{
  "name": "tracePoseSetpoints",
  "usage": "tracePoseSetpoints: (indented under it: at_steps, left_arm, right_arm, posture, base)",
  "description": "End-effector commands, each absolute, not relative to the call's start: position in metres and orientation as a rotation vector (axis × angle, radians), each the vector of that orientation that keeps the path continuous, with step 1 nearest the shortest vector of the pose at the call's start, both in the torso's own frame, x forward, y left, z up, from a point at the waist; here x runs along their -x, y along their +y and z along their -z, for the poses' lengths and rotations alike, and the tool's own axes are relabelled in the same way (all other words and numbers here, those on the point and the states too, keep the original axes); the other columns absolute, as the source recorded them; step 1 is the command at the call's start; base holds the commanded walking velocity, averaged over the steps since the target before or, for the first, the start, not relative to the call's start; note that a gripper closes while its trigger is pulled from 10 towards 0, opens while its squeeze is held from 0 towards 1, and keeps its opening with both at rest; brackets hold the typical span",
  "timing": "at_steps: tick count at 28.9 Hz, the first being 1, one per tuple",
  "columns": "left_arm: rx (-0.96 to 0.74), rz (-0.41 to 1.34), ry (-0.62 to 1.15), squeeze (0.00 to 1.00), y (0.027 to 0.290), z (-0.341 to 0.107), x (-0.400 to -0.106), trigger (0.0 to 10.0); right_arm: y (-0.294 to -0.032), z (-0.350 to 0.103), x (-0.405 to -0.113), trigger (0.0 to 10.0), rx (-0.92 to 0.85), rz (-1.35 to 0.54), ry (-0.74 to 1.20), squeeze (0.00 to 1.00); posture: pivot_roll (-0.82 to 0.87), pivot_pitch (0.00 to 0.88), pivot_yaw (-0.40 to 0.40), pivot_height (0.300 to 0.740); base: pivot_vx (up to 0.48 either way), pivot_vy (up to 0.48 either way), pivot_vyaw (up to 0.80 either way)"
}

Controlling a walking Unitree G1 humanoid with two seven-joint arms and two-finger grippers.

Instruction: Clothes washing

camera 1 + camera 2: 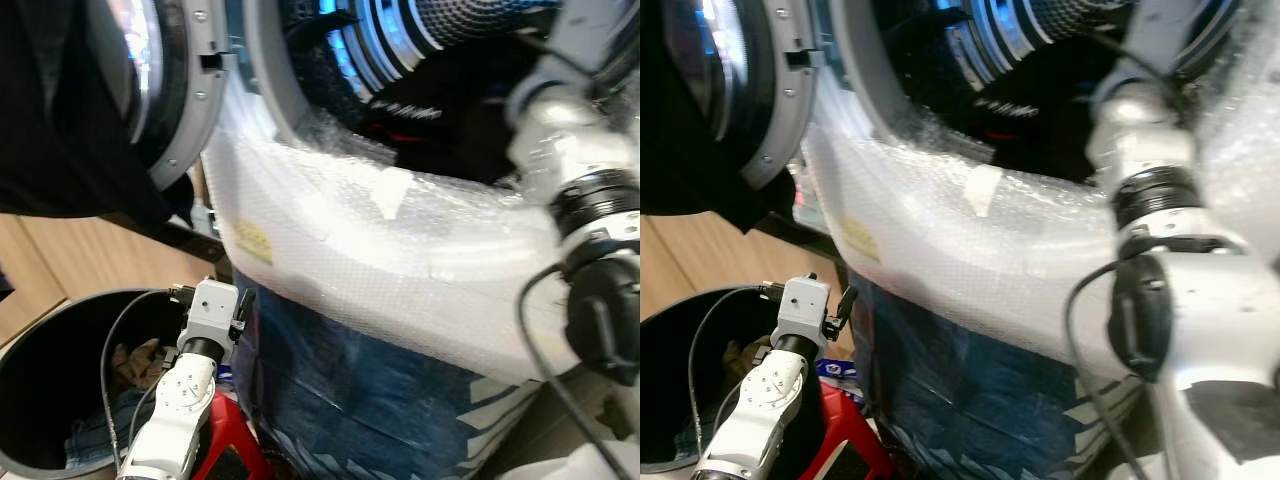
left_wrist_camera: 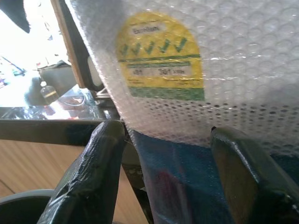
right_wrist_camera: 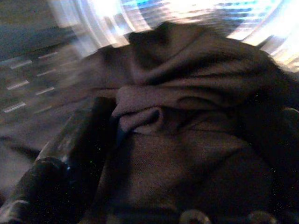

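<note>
Bubble-wrapped washing machine (image 1: pixel 970 250) with open door (image 1: pixel 730 90) and dark clothes (image 1: pixel 1030 110) inside the drum. Right arm (image 1: pixel 1160 230) reaching into it, left arm (image 1: pixel 765 390) low beside a dark basket (image 1: pixel 670 400).

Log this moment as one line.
right gripper: in washer drum, fingers around dark brown garment | left gripper: open, idle beside bubble-wrapped washer front | black laundry basket: holds clothes
</note>
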State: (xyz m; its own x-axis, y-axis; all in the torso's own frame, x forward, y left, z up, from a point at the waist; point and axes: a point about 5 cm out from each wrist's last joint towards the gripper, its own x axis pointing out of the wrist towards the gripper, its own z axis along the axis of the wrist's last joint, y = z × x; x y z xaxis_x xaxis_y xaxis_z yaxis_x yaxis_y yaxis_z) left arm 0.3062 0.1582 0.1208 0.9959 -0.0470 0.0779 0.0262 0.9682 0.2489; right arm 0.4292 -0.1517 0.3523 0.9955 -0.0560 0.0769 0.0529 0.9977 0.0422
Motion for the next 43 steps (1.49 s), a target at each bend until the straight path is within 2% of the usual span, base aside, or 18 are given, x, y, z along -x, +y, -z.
tracePoseSetpoints:
  at_steps: [1, 4, 9, 16, 18, 19, 20, 22, 28, 30, 34, 39, 43]
  left_arm:
    - [-0.270, 0.034, -0.102, 0.00, 0.159, -0.126, -0.306, 10.0]
    - [-0.270, 0.035, -0.103, 0.00, 0.158, -0.127, -0.306, 10.0]
    - [-0.271, 0.030, -0.107, 0.00, 0.159, -0.129, -0.306, 10.0]
    - [-0.271, 0.035, -0.101, 0.00, 0.159, -0.127, -0.304, 10.0]
    - [-0.270, 0.041, -0.100, 0.00, 0.158, -0.128, -0.305, 10.0]
    - [-0.270, 0.041, -0.100, 0.00, 0.158, -0.128, -0.305, 10.0]
    - [-0.271, 0.044, -0.100, 0.00, 0.157, -0.128, -0.305, 10.0]
    - [-0.271, 0.046, -0.100, 0.00, 0.158, -0.128, -0.306, 10.0]
    - [-0.273, 0.048, -0.100, 0.00, 0.157, -0.128, -0.306, 10.0]
    - [-0.278, 0.061, -0.098, 0.00, 0.157, -0.129, -0.307, 10.0]
    - [-0.282, 0.074, -0.098, 0.00, 0.155, -0.130, -0.309, 10.0]
    - [-0.282, 0.076, -0.099, 0.00, 0.155, -0.130, -0.308, 10.0]
    - [-0.281, 0.083, -0.099, 0.00, 0.154, -0.129, -0.307, 10.0]
  right_arm:
    - [-0.132, -0.344, -0.430, 10.0, 0.013, -0.056, -0.051, 0.00]
    - [-0.119, -0.333, -0.431, 10.0, 0.058, -0.123, -0.020, 0.00]
    - [-0.117, -0.344, -0.430, 10.0, 0.013, -0.145, -0.081, 0.00]
    - [-0.134, -0.378, -0.425, 10.0, -0.020, -0.122, -0.227, 0.00]
    - [-0.149, -0.389, -0.423, 10.0, 0.026, -0.031, -0.267, 0.00]
    - [-0.149, -0.389, -0.423, 10.0, 0.026, -0.031, -0.267, 0.00]
    - [-0.163, -0.392, -0.422, 10.0, 0.025, 0.055, -0.262, 0.00]
    - [-0.175, -0.394, -0.420, 10.0, -0.016, 0.097, -0.257, 0.00]
    - [-0.179, -0.397, -0.419, 10.0, -0.018, 0.108, -0.268, 0.00]
    - [-0.175, -0.389, -0.421, 10.0, 0.016, -0.027, -0.222, 0.00]
    - [-0.176, -0.383, -0.421, 10.0, 0.027, -0.066, -0.193, 0.00]
    - [-0.185, -0.389, -0.417, 10.0, -0.070, -0.098, -0.216, 0.00]
    - [-0.192, -0.386, -0.407, 10.0, 0.005, -0.115, -0.238, 0.00]
  posture:
    - [0.03, 0.000, -0.058, 0.740]
    - [0.03, 0.000, -0.058, 0.740]
    - [0.04, 0.000, -0.059, 0.740]
    - [0.02, 0.000, -0.049, 0.740]
    - [0.02, 0.004, -0.046, 0.740]
    - [0.02, 0.004, -0.046, 0.740]
    - [0.02, 0.006, -0.046, 0.740]
    - [0.01, 0.008, -0.043, 0.740]
    - [0.01, 0.008, -0.043, 0.740]
    - [-0.01, 0.004, -0.018, 0.740]
    - [-0.01, 0.004, -0.018, 0.740]
    - [-0.02, 0.001, -0.012, 0.740]
    - [-0.02, 0.001, -0.017, 0.740]
  base:
    - [0.000, 0.000, 0.00]
    - [0.000, 0.000, 0.00]
    - [0.000, 0.000, 0.00]
    - [0.000, 0.000, 0.00]
    - [0.000, 0.000, 0.00]
    - [0.000, 0.000, 0.00]
    - [0.000, 0.000, 0.00]
    - [0.000, 0.000, 0.00]
    - [0.000, 0.000, 0.00]
    - [0.000, 0.000, 0.00]
    - [0.000, 0.000, 0.00]
    - [0.000, 0.000, 0.00]
    - [0.000, 0.000, 0.00]
